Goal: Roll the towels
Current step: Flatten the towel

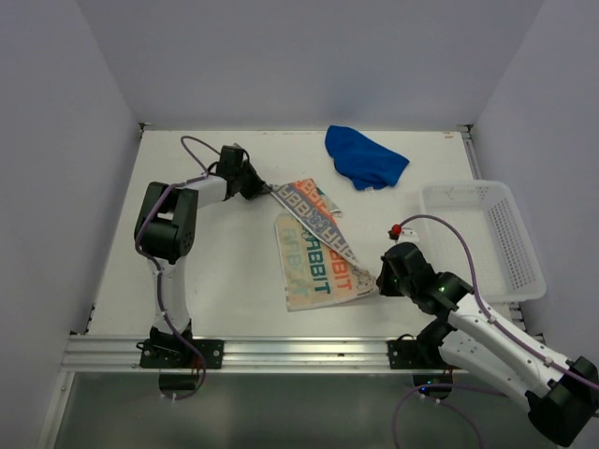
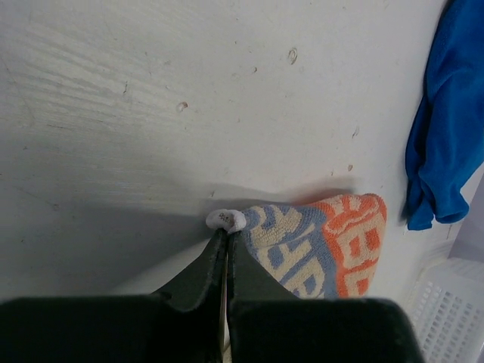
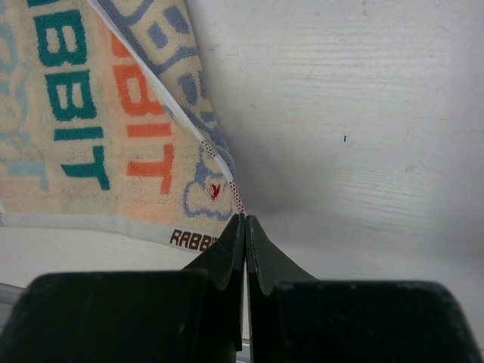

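Top external counts two: blue towel (image 1: 365, 157) free, patterned towel (image 1: 318, 257) pinched by left tool (image 1: 270, 190) and right tool (image 1: 374, 278).

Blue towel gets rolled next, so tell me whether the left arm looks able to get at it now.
Probably not yet: the left gripper is shut on a corner of the RABBIT towel. Nothing stands between it and the blue towel, so once it lets go the way looks free.

Patterned towel (image 1: 316, 269): block lettering "RABBIT" in rows, teal and orange, readable from overhead. Right wrist view: same rows cropped to "BBIT"; small brown "RABBI" at near hem, end hidden. Left wrist view: letter shapes on folded corner, unreadable.
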